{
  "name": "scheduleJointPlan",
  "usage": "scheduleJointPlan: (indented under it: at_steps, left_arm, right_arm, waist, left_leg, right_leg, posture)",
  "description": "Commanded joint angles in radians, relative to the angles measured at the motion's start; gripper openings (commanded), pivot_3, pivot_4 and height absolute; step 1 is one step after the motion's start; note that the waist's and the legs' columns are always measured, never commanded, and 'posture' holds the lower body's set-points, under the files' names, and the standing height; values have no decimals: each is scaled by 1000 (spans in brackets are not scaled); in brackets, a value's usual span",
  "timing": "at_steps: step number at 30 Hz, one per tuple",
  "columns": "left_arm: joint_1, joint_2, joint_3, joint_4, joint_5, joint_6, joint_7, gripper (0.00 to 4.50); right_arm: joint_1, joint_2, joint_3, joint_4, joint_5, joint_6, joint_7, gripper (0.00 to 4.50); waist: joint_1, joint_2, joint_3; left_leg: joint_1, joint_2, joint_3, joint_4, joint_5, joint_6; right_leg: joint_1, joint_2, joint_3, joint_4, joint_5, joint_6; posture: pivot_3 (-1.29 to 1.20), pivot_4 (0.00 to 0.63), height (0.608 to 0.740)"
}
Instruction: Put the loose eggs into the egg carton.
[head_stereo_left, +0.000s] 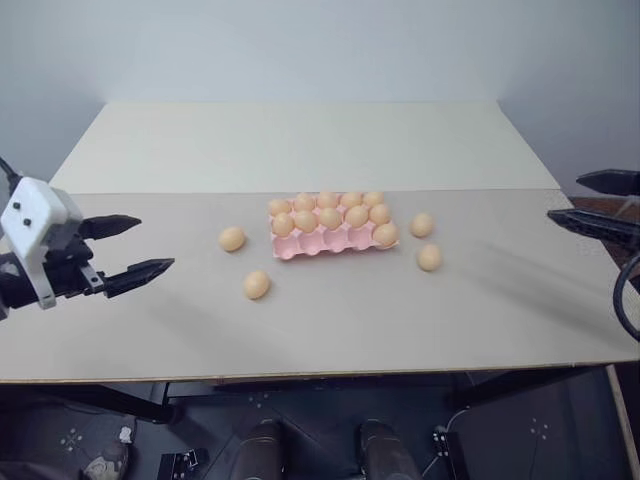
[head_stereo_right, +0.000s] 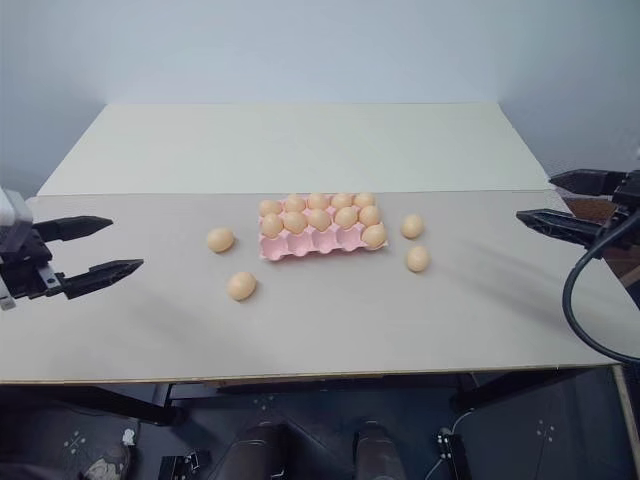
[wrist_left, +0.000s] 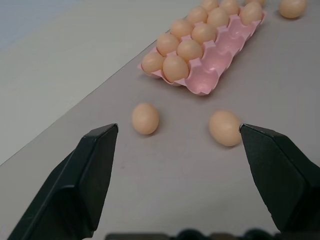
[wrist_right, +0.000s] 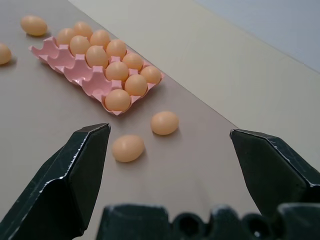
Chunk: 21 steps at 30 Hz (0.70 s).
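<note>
we've got both claws, left claw (head_stereo_left: 125, 247) and right claw (head_stereo_left: 600, 203), spread wide and empty; four loose eggs (head_stereo_left: 232, 239) at 3 and 9 o'clock of the egg carton (head_stereo_left: 320, 243) on our bench (head_stereo_left: 300, 330).

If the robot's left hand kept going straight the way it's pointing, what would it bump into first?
Probably a loose egg. The open left hand points toward two loose eggs, one beside the other, with the egg carton behind. Which egg comes first is hard to tell.
</note>
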Motion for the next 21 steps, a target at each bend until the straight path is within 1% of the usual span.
scheduleJointPlan:
  at_steps: [1, 7, 11, 15, 18, 21]
  left_arm:
    - [-28, 15, -17, 28, 32, -45, -11, 4216]
    - [-46, -1, -36, 20, 28, -53, -18, 4216]
    - [-37, 3, -17, 9, 27, -53, -34, 4216]
    - [-32, 7, -12, -19, 12, -41, -54, 4216]
    - [-18, -11, -11, -13, 9, -58, -73, 4216]
    - [-66, -36, -91, -28, 1, -53, -43, 4216]
  right_arm:
    - [2, -34, -74, -51, 24, 5, -4, 4500]
    - [57, -20, -125, -131, 50, 52, -21, 4500]
    - [98, -7, -153, -197, 84, 90, -38, 4500]
    - [157, 48, -153, -277, 129, 130, -60, 4500]
    - [207, 105, -150, -394, 152, 167, -134, 4500]
    - [210, 168, -96, -500, 155, 228, -263, 4500]
  waist:
    - [0, 0, 0]
    - [0, 0, 0]
    - [0, 0, 0]
    - [0, 0, 0]
    - [0, 0, 0]
    - [1, 0, 0]
  left_leg:
    - [0, 0, 0, 0, 0, 0]
    - [0, 0, 0, 0, 0, 0]
    - [0, 0, 0, 0, 0, 0]
    - [0, 0, 0, 0, 0, 0]
    - [0, 0, 0, 0, 0, 0]
    - [0, 0, 0, 0, 0, 0]
  right_leg:
    - [0, 0, 0, 0, 0, 0]
    - [0, 0, 0, 0, 0, 0]
    - [0, 0, 0, 0, 0, 0]
    - [0, 0, 0, 0, 0, 0]
    - [0, 0, 0, 0, 0, 0]
    - [0, 0, 0, 1, 0, 0]
  posture:
    - [0, 150, 740]
    - [0, 150, 740]
    - [0, 150, 740]
    - [0, 150, 740]
    - [0, 150, 740]
    - [0, 150, 740]
